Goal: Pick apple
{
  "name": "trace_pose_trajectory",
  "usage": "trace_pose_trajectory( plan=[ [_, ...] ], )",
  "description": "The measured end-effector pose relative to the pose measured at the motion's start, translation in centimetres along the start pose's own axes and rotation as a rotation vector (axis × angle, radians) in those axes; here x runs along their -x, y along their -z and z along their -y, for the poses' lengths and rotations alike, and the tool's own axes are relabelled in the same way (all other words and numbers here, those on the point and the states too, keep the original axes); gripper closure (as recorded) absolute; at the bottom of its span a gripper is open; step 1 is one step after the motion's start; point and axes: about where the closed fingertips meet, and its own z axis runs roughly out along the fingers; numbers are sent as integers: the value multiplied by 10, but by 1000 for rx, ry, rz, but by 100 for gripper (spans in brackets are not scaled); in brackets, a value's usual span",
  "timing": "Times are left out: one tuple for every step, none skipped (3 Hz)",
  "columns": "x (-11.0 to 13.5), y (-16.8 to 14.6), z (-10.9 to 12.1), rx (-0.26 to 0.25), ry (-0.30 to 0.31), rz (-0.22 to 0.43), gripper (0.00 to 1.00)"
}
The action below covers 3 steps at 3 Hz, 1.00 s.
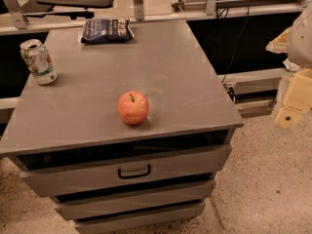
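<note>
A round red-orange apple [133, 107] with a short dark stem stands near the front edge of the grey cabinet top [161, 67], a little left of its middle. My gripper [294, 101] shows as cream-coloured parts at the far right edge of the camera view, beyond the cabinet's right side and over the floor. It is well to the right of the apple and touches nothing on the cabinet.
A green-and-white soda can [38, 61] stands at the cabinet's left edge. A dark blue chip bag [106, 30] lies at the back. The cabinet has drawers with a handle [134, 171] in front. Speckled floor [263, 179] lies to the right.
</note>
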Motion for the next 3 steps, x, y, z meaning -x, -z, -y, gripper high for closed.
trace_pose_trajectory(
  plan=[
    [0,0,0,0,0,0,0],
    [2,0,1,-4,0,27,0],
    [18,-25,3,23,-24,154,0]
  ],
)
